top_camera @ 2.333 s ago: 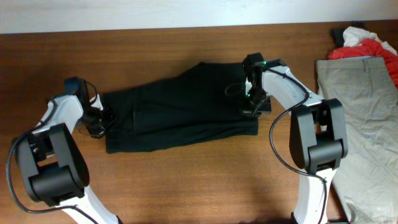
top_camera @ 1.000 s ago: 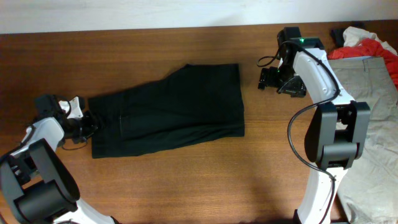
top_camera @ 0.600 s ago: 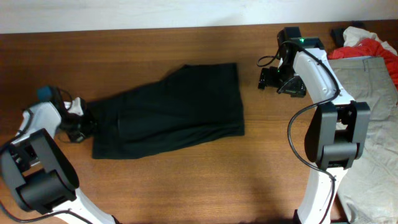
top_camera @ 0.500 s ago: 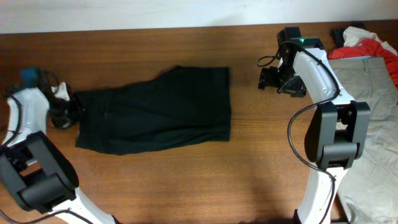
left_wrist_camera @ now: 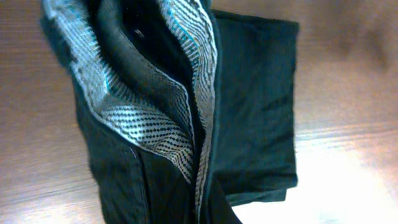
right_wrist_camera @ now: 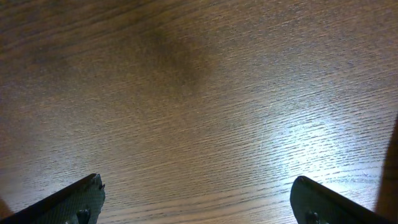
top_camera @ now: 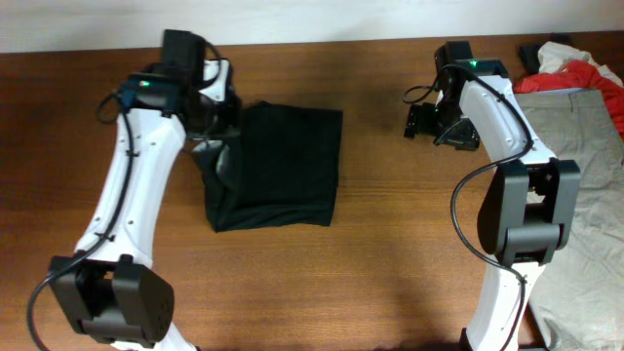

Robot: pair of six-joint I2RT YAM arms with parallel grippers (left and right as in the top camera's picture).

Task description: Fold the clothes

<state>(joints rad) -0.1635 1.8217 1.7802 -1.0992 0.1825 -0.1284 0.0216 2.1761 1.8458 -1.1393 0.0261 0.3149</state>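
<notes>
L arm stretched fwd, L pincer (top_camera: pixel 213 125) gripping black trousers (top_camera: pixel 283 166) | R pincer (top_camera: pixel 421 122) spread wide over table (right_wrist_camera: pixel 186 93)

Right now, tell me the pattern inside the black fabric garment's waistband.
Black fabric garment's lining: grey-white, dark dots, teal edging; clearest in left wrist view.

You have the folded trousers (top_camera: pixel 278 166) on the bench (top_camera: pixel 390 273) left of centre, the left end effector (top_camera: pixel 214 132) at their rear left corner. The right end effector (top_camera: pixel 421 122) hangs well apart to their right. Spread trousers (top_camera: pixel 565 185) lie at the right edge, a heap of garments (top_camera: pixel 575 68) behind them.
</notes>
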